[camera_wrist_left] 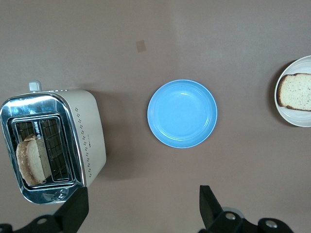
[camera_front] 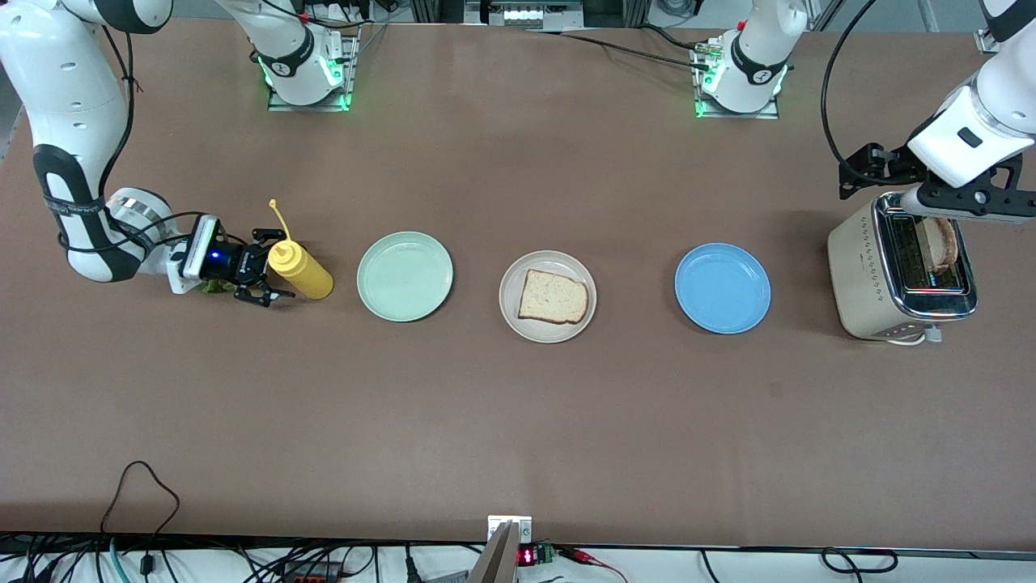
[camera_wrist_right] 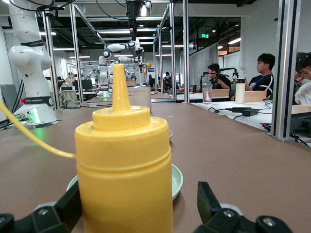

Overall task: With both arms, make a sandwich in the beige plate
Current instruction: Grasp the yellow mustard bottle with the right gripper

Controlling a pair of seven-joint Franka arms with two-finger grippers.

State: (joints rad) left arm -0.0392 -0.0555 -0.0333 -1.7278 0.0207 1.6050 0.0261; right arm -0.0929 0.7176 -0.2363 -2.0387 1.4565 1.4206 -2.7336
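Note:
One bread slice (camera_front: 553,297) lies on the beige plate (camera_front: 511,275) at mid table; both also show in the left wrist view, the slice (camera_wrist_left: 296,91) on the plate (camera_wrist_left: 291,119). A second slice (camera_front: 943,241) stands in the toaster slot (camera_wrist_left: 32,161). My left gripper (camera_front: 963,206) hangs open and empty over the toaster (camera_wrist_left: 141,213). My right gripper (camera_front: 271,269) is low at the table, open, with its fingers on either side of a yellow squeeze bottle (camera_wrist_right: 138,213). A bit of green lettuce (camera_front: 212,286) shows under the right wrist, mostly hidden.
The yellow squeeze bottle (camera_front: 301,272) (camera_wrist_right: 124,170) stands beside a mint-green plate (camera_front: 405,276). A blue plate (camera_front: 723,288) (camera_wrist_left: 182,113) lies between the beige plate and the cream toaster (camera_front: 862,267) (camera_wrist_left: 90,136) at the left arm's end.

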